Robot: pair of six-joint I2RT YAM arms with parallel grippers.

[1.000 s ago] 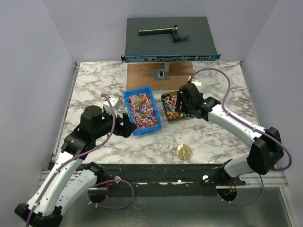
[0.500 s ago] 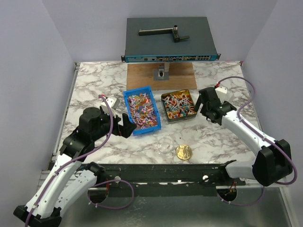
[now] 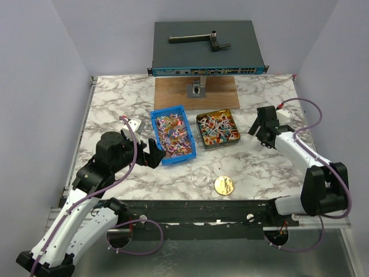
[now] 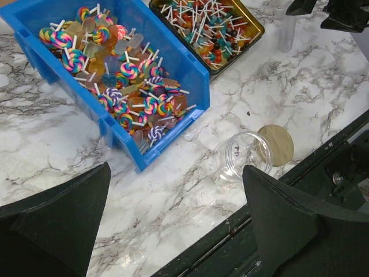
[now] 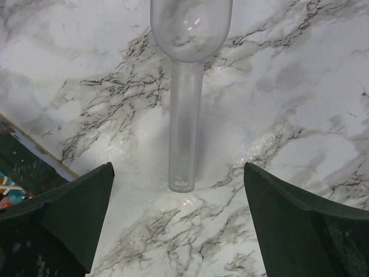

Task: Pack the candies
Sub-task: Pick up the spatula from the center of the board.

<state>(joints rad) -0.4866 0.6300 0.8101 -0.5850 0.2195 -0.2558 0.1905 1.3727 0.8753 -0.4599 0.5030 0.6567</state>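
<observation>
I'm seeing rainbow-swirled candies (image 4: 124, 86) filling the blue plastic bin (image 4: 115, 138) ahead of my left claw (image 4: 176, 169), over the grey-veined white marble tabletop (image 4: 75, 156).

table (image 3: 109, 109): glossy marble | bin (image 4: 176, 130): smooth plastic | scoop (image 5: 185, 127): clear plastic

Left claw (image 4: 176, 172) and right claw (image 5: 178, 168) gape, apparently empty.

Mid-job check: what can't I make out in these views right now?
- Scoop: right wrist view, bowl cut off by the top edge; top view, too transparent to find.
- Clear jar: upright or lying, unclear in both views that show it; see-through walls.
- Tin: left wrist view, far side cut off by the top edge.
- Candies: top view, too small to tell apart.
</observation>
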